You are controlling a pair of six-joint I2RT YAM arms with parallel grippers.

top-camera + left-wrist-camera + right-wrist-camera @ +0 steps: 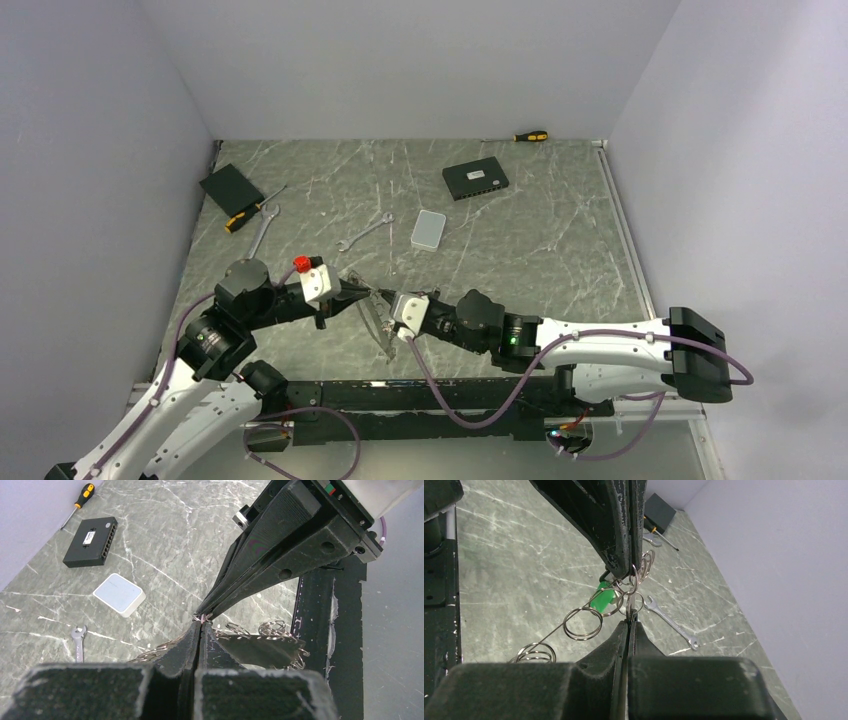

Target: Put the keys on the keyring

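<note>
Both grippers meet tip to tip above the table's near middle. My left gripper [357, 294] is shut on the thin wire of the keyring [378, 322], which hangs below the tips. My right gripper [388, 302] is shut on the same keyring from the other side. In the left wrist view my own tips [201, 623] pinch the keyring's wire [272, 629], strung with small split rings. In the right wrist view my tips [630, 621] grip a small ring beside a green tag [603, 596]. I cannot make out any of the keys' blades.
Two wrenches [365, 232] [262, 232], a white box [428, 229] and a black switch box [475, 179] lie behind the grippers. A black pad [231, 188] and screwdriver [245, 215] sit far left, another screwdriver [530, 136] at the back wall. A black rail [430, 395] runs along the near edge.
</note>
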